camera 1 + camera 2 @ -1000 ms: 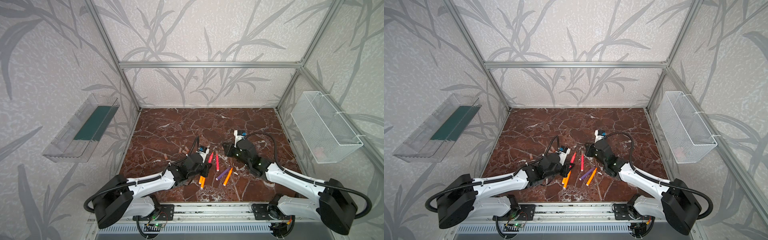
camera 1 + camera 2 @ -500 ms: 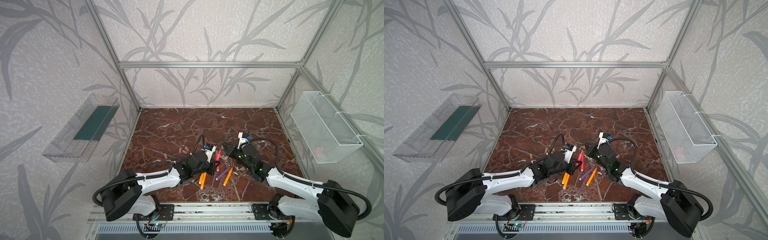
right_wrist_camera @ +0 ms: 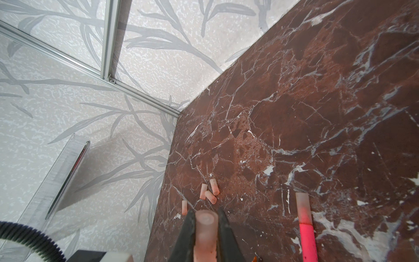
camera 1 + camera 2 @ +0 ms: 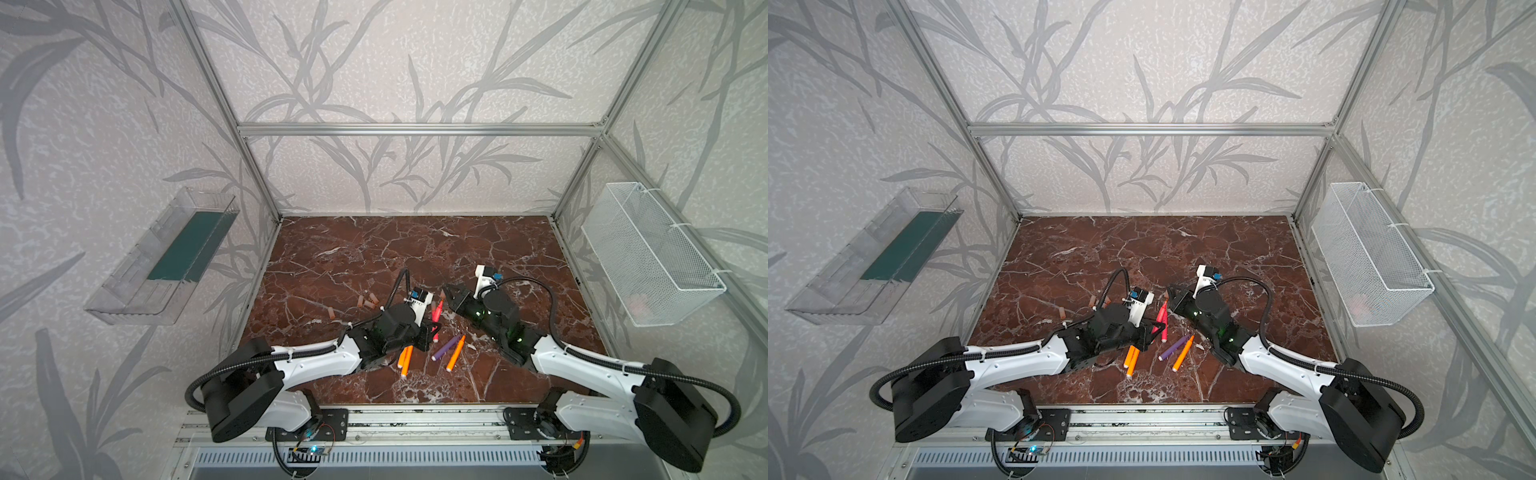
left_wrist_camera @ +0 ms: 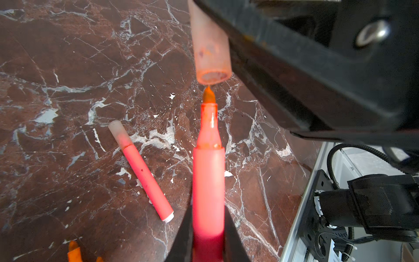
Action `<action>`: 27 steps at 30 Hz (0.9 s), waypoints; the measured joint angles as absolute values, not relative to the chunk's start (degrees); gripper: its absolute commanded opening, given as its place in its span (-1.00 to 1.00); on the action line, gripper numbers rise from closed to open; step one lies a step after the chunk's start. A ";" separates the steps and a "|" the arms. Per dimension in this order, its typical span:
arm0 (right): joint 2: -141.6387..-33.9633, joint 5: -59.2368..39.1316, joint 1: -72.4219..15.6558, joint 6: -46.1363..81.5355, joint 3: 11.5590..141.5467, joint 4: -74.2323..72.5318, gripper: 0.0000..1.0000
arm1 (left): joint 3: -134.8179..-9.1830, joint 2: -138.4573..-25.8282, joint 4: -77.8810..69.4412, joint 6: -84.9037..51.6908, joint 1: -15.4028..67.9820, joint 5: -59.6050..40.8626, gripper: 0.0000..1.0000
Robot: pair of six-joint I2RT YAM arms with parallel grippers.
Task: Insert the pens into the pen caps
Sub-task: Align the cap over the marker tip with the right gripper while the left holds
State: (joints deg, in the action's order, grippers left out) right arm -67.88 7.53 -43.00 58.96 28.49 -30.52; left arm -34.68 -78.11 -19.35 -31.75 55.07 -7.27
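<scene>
Held pen: the slim pink-red plastic marker pen (image 5: 208, 181) is sitting pinched between the left fingers (image 5: 181, 238), which are clamping its rear barrel.
Held cap: the short translucent peach-pink tube cap (image 5: 209, 45) is being squeezed across its wall by the right fingers (image 3: 183, 236).
Axis: the pen is running straight out from the left fingers, tapered tip leading. The cap is lying almost in line, slightly tilted, its open mouth facing the tip.
Gap: the tip is meeting the mouth's rim and is not yet going inside.
Handling: both are probably light, stiff and smooth, so the pen is likely pivoting under a push. Gripping nearer its shoulder should be steadier. The thin cap may squash oval.
Capped pen: another pink-red pen (image 5: 140, 172) is lying on the brown marble table (image 5: 68, 90) beside the left fingers.
Spare caps: four loose caps (image 3: 209, 191) are lying beyond the right fingers.
</scene>
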 measured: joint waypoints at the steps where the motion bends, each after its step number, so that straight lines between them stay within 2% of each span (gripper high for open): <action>1: -67.99 7.55 -43.13 58.94 28.49 -30.44 -0.79 | -34.68 -78.11 -19.35 -31.75 55.07 -7.18 -1.00; 17: -68.23 10.09 -46.83 57.14 28.49 -28.53 -0.81 | -34.68 -77.52 -18.92 -31.73 55.13 -5.61 -1.00; 27: -66.54 15.16 -51.22 54.22 28.62 -27.20 -0.80 | -34.63 -75.22 -16.47 -31.42 55.55 -3.66 -1.00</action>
